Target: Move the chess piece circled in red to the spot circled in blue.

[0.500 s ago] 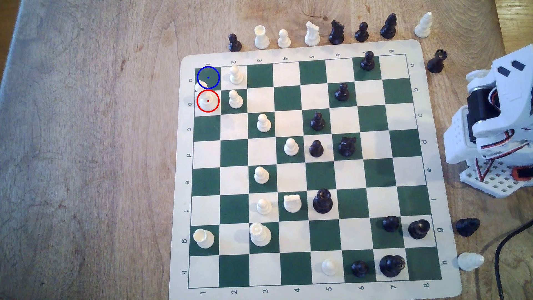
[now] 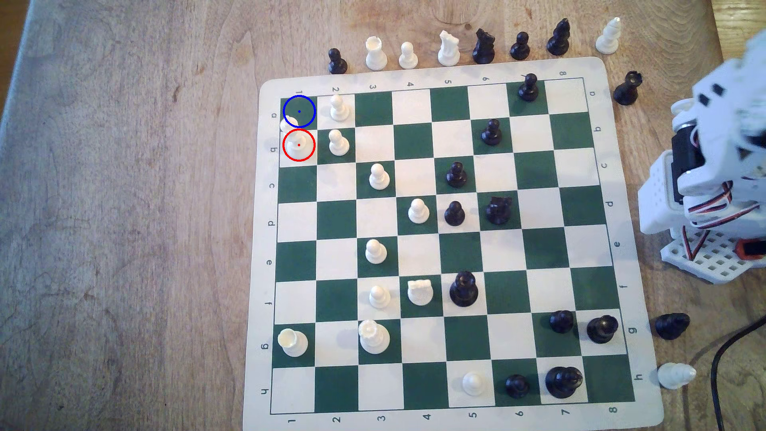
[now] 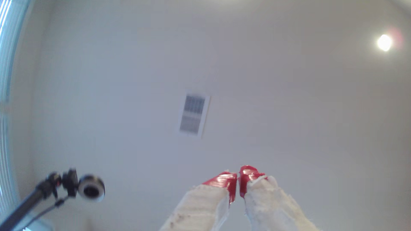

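Observation:
In the exterior view the chess piece (image 2: 296, 141), tall and cream-white, stands in the red ring on a white square at the board's far left column, its knobbed top leaning over the edge of the square beyond. That neighbouring dark green corner square is the spot (image 2: 304, 107), ringed in blue with a centre dot. My white arm (image 2: 721, 157) is folded up off the board's right edge, far from both, and blurred. In the wrist view my gripper (image 3: 238, 177) points up at the ceiling, its red-taped fingertips (image 3: 224, 181) pressed together, shut with nothing held.
Two white pawns (image 2: 339, 108) (image 2: 338, 143) stand one column to the right of the spot and the piece. Black and white pieces are scattered across the chessboard (image 2: 630, 414). Captured pieces line the far edge (image 2: 447, 49) and right side. A black cable (image 2: 729, 352) lies near the arm's base.
The arm's upper part has shifted toward the exterior view's upper right and is motion-blurred. No piece on the board has moved.

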You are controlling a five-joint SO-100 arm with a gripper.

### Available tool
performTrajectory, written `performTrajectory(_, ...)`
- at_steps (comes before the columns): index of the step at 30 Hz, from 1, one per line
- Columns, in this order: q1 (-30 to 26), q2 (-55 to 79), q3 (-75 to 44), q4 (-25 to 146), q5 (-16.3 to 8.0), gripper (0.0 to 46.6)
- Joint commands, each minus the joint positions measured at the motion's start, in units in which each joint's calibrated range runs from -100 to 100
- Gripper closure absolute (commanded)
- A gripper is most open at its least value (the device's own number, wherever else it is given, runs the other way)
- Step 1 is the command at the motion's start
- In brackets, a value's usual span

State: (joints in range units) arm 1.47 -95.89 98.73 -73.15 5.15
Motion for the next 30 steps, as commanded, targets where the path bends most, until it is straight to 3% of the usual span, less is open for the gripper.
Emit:
performTrajectory(1, 0.83, 0.14, -6.62, 27.04, -0.15, 46.4)
performTrajectory(16, 5.99, 2.52, -19.13, 72.00, -0.39, 46.4)
performTrajectory(25, 3.65, 29.00, -47.06, 95.34, -3.13, 46.4)
performTrajectory(30, 3.26, 45.55, -62.02, 104.68, -7.33, 46.4)
